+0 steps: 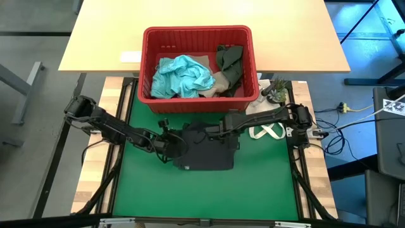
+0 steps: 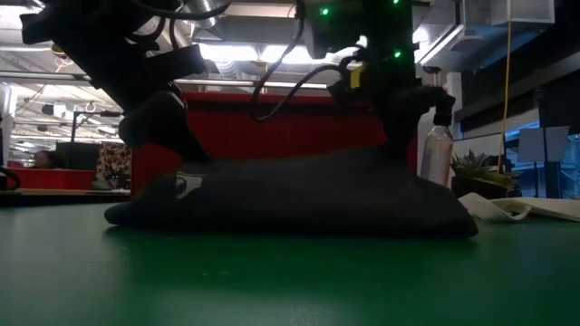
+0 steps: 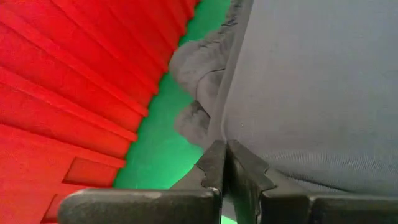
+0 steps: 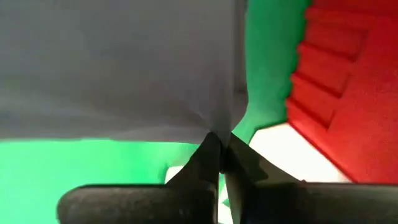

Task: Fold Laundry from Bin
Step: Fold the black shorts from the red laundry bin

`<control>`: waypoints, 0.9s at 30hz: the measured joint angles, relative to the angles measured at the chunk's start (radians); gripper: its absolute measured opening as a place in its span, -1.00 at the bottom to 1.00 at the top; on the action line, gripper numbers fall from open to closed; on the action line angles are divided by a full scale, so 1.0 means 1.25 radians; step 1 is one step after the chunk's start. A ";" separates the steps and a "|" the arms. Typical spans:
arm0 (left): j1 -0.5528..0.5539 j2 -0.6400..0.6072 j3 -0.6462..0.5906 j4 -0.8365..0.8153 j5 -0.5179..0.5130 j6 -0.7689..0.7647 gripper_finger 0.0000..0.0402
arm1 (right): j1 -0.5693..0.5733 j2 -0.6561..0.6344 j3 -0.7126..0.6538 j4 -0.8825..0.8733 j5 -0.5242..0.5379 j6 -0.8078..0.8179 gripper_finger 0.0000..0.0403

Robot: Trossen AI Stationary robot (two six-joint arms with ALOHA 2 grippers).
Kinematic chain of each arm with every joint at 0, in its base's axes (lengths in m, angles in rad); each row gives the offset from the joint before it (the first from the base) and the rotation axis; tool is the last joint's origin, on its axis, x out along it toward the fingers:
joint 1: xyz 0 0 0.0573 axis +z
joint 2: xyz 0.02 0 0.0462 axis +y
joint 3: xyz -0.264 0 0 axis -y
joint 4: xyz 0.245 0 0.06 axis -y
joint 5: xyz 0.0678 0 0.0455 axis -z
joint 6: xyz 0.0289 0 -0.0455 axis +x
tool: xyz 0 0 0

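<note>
A black garment (image 1: 205,152) lies spread fairly flat on the green mat (image 1: 202,196), just in front of the red bin (image 1: 197,33). The bin holds a light teal garment (image 1: 183,76), a beige one (image 1: 218,85) and a dark olive one (image 1: 229,60). My left gripper (image 1: 169,144) is shut at the black garment's left side. My right gripper (image 1: 212,132) is shut at the garment's far edge, nearer its right end. In the low view the garment (image 2: 290,195) rests along the mat and rises toward each arm. My left gripper pinches the black garment's edge (image 3: 231,134) between its two shut fingers (image 3: 214,165), slanting down from the table's left. How many layers it has cannot be told. The garment's body lies on the mat. My right gripper pinches the garment's far edge (image 4: 217,127) between its two fingertips (image 4: 208,155), coming steeply from above. The cloth puckers toward the fingertips. The remainder of the garment rests on the mat.
A white cloth bag (image 1: 269,132) with loop handles lies on the mat right of the garment. A small plant (image 1: 276,88) and a spray bottle (image 2: 437,149) stand at the far right. The bin's wall (image 3: 74,93) is close behind both grippers. Bare mat lies toward the near edge.
</note>
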 joint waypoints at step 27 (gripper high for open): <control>0.054 0.000 0.000 -0.005 0.021 0.001 -0.81 | -0.038 -0.001 -0.052 0.021 0.031 0.002 -0.23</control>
